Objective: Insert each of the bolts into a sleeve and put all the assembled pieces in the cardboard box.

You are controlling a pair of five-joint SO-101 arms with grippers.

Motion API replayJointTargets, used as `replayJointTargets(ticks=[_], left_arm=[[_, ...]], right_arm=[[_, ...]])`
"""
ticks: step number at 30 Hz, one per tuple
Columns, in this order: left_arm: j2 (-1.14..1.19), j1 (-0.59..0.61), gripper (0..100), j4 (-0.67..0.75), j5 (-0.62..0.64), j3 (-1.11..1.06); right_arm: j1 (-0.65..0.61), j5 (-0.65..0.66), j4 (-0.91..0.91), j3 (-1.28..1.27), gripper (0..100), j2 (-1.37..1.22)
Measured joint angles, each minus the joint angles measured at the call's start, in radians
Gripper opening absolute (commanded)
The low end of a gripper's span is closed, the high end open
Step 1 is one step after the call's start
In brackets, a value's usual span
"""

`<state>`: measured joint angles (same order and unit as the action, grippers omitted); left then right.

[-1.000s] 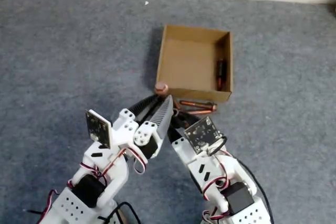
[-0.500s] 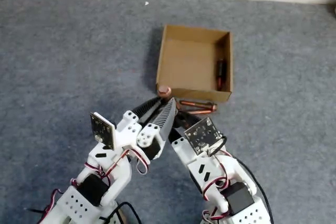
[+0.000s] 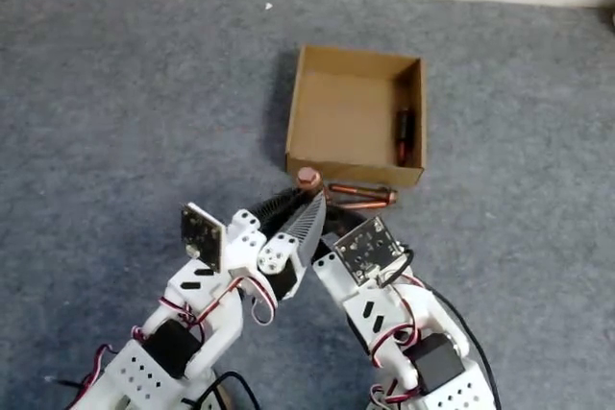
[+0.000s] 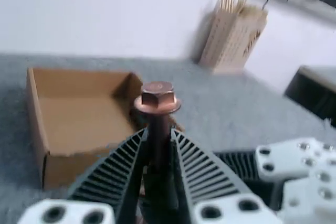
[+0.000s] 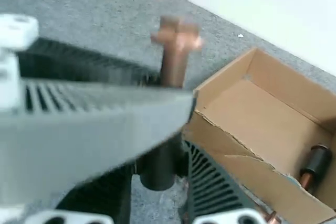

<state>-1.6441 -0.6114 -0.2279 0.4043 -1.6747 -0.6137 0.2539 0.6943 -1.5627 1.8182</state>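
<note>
Two grippers are sitting tip to tip just in front of the cardboard box [image 3: 356, 173]. The left gripper [image 4: 158, 136] is clamping a bolt [image 4: 157, 100] by the shank, head up. The right gripper [image 5: 160, 161] is pinching a black sleeve [image 5: 156, 176] directly beneath it. The bolt's axis is pointing straight down at the sleeve, so I'm guessing a downward push.
</note>
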Motion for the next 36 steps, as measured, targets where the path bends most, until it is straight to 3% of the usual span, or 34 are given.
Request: replayJointTargets(ticks=[5,18,22,25,31,36], left_arm=[[-0.015,0.000,20,-0.157,0.002,0.038],[-0.009,0.000,19,-0.509,0.000,0.232],[-0.009,0.003,10,-0.583,-0.005,0.295],[-0.009,0.072,0,-0.595,-0.005,0.308],[-0.009,0.307,1,-0.595,-0.005,0.308],[-0.009,0.408,1,-0.595,-0.005,0.276]], right_arm=[[0.020,0.003,0.000,-0.011,0.5,0.000],[0.130,0.005,0.000,-0.009,0.5,0.000],[0.163,0.005,0.000,-0.009,0.5,0.000],[0.184,0.005,0.000,-0.009,0.5,0.000],[0.192,-0.048,0.000,-0.009,0.5,0.000],[0.192,-0.058,0.000,-0.009,0.5,0.000]])
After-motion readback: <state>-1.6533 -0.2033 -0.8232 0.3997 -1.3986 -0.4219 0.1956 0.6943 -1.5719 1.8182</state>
